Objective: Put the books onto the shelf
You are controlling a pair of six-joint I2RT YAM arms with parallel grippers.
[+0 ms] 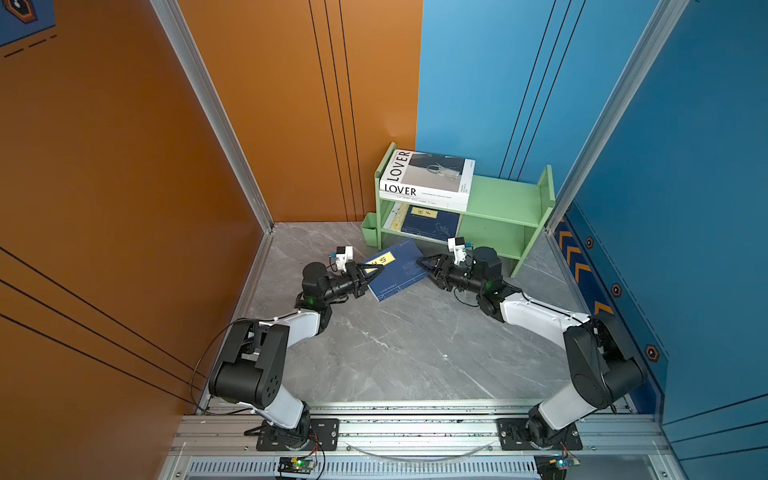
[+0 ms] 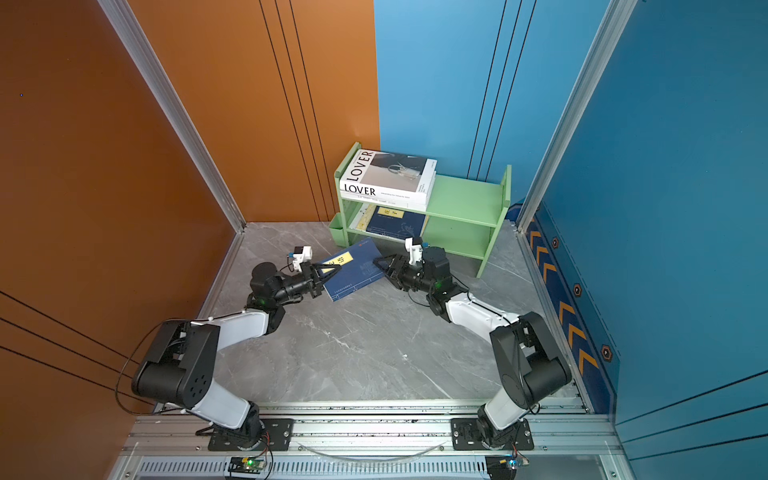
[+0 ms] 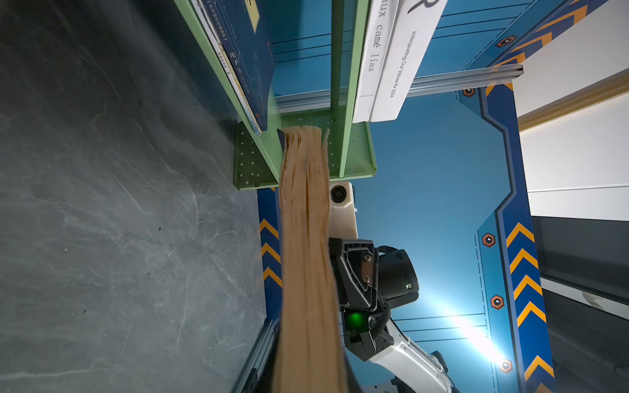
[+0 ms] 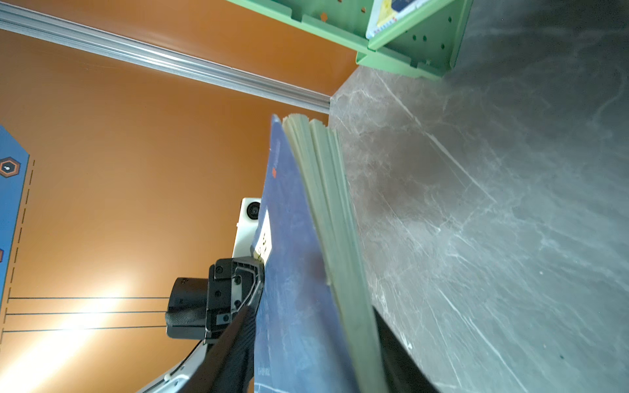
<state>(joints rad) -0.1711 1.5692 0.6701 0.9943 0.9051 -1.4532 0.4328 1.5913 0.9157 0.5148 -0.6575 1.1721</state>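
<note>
A navy book (image 1: 395, 270) (image 2: 353, 272) with a yellow label hangs tilted well above the floor in front of the shelf (image 1: 507, 195) (image 2: 465, 195). My left gripper (image 1: 374, 272) (image 2: 330, 270) is shut on its left edge. My right gripper (image 1: 422, 262) (image 4: 313, 309) is closing on its right edge, with one finger (image 4: 235, 340) over the cover and the other below the underside. In the left wrist view only the book's page edge (image 3: 306, 238) shows. Two white books, the top one lettered LOVER (image 1: 428, 174), lie on the upper tier. Another navy book (image 1: 430, 222) lies on the lower tier over a yellowish one (image 1: 395, 216).
A small green cup (image 1: 369, 232) hangs on the shelf's left end. The right half of both tiers is bare. An orange wall stands at the left and a blue wall at the right and back. The grey marble floor (image 1: 395, 353) lies between the arms.
</note>
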